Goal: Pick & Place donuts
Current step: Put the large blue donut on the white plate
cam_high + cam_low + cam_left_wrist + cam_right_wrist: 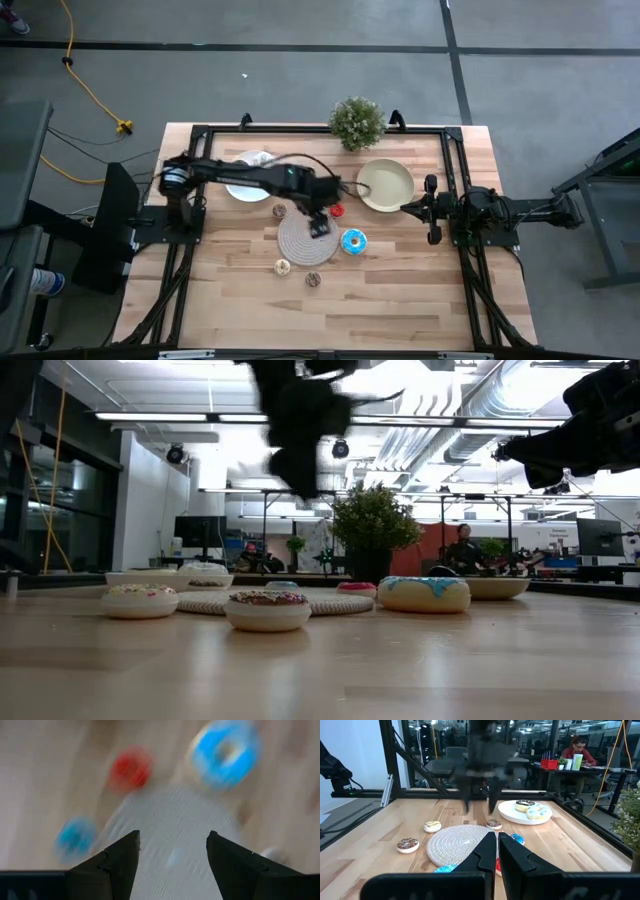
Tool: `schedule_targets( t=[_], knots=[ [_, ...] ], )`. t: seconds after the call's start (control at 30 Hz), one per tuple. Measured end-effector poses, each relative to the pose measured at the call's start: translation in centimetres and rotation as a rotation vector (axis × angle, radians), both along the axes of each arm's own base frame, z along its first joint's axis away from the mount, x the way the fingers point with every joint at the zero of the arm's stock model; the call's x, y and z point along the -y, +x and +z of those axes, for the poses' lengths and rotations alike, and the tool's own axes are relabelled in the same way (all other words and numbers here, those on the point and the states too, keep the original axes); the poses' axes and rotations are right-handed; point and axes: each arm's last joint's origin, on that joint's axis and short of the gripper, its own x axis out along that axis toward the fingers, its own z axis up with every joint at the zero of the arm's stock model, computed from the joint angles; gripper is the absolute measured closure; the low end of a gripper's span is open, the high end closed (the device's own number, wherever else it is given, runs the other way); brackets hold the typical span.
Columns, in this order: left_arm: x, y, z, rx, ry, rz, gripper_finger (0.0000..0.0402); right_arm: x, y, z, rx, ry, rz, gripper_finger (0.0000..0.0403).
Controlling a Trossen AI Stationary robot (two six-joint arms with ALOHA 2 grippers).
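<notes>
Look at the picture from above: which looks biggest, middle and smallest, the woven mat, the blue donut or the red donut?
1. The woven mat looks biggest by far.
2. The blue donut comes next.
3. The red donut looks smallest, though the left arm partly covers it, so that one is less sure.

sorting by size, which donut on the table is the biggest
The blue-iced donut just right of the woven mat. In the low view it bulks clearly wider than the red donut and the brown ones nearby.
</notes>
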Motion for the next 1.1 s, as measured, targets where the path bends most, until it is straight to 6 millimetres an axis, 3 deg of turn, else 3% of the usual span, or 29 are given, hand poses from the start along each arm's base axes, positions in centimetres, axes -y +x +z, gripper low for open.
schedule_targets(
  t=[0.07,0.13,0.3,0.37,0.43,0.5,0.6,0.83,1.1],
  knots=[
    [0.7,0.4,-0.8,-0.050,-0.006,-0.070,0.0180,0.0,0.0,0.0,-0.005,0.000,-0.001,0.0391],
    [1.7,2.2,-0.9,0.016,0.001,-0.173,0.0180,0.0,0.0,0.0,-0.004,0.000,0.000,0.0391],
    [3.8,4.2,-1.7,0.027,0.046,-0.378,0.0180,0.0,0.2,-0.2,-0.026,-0.001,-0.005,0.0391],
    [4.5,4.3,-2.1,-0.019,0.065,-0.450,0.0180,0.0,0.2,-0.3,-0.032,-0.001,-0.004,0.0391],
    [5.3,5.6,-1.9,0.058,0.108,-0.525,0.0180,0.0,0.3,-0.3,-0.041,-0.001,-0.002,0.0391],
    [5.7,5.0,-2.3,-0.015,0.120,-0.595,0.0180,0.0,0.3,-0.4,-0.047,-0.001,-0.002,0.0391],
    [6.8,6.0,-2.6,0.049,0.174,-0.688,0.0180,0.0,0.3,-0.4,-0.054,-0.002,-0.005,0.0391],
    [8.2,6.9,-3.2,0.051,0.231,-0.742,0.0180,0.0,0.4,-0.5,-0.060,-0.002,-0.004,0.0391],
    [8.1,7.2,-3.6,0.058,0.287,-0.799,0.0180,0.0,0.4,-0.5,-0.060,-0.002,-0.004,0.0391]
  ],
)
